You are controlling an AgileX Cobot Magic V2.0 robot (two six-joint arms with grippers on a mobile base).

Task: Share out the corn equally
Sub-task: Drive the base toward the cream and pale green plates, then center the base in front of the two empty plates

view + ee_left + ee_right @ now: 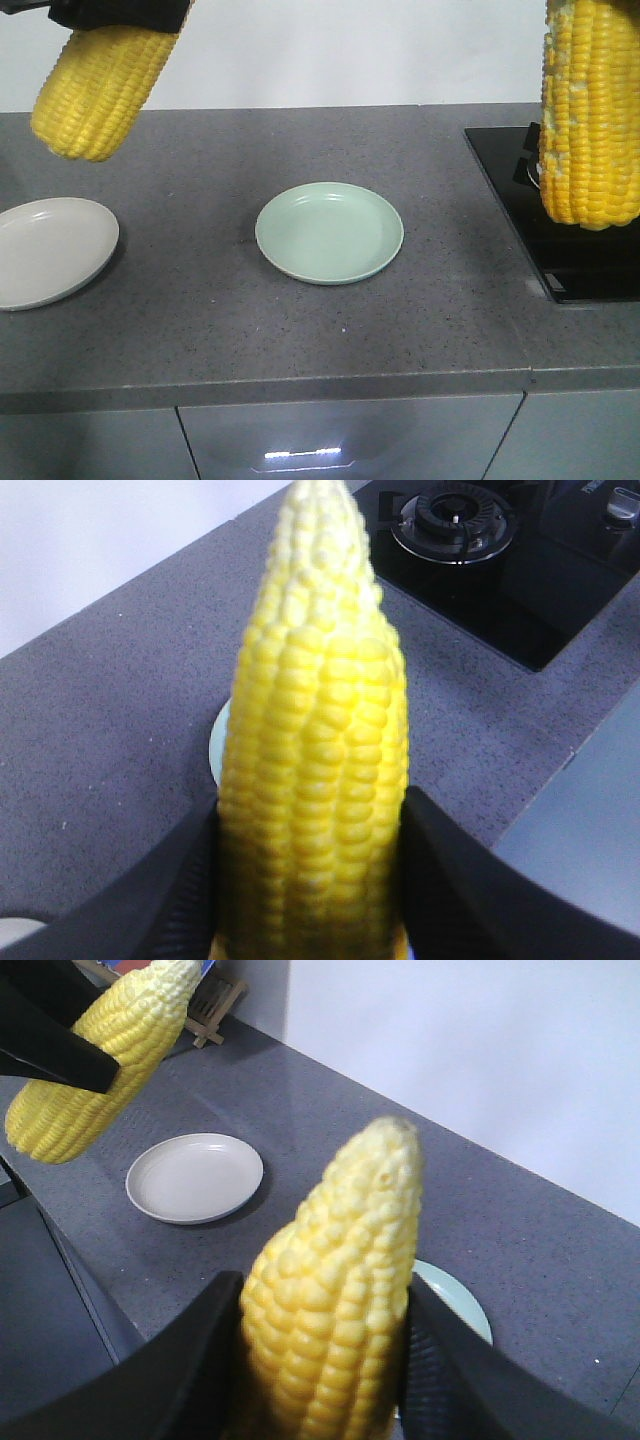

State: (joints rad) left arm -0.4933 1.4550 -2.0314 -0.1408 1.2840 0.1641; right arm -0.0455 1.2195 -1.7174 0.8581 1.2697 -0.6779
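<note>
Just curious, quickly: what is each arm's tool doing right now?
Left tool: closed on a corn cob.
Right tool: closed on a second corn cob.

R hand (325, 1295) clamps cob (340, 1230) w/ green plate (457, 1305) behind; 2nd cob (100, 1060) top-left, beige plate (195, 1175) on counter (330, 1145)

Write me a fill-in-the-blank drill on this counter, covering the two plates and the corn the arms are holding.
1. The left gripper clamps the left cob and the right gripper the right cob, both coloured ___.
2. In the front view, the middle plate is pale ___.
3. The beige plate lies to its ___.
4. The number of cobs lying on plates is ___.
Missing words: yellow, green, left, zero.
</note>
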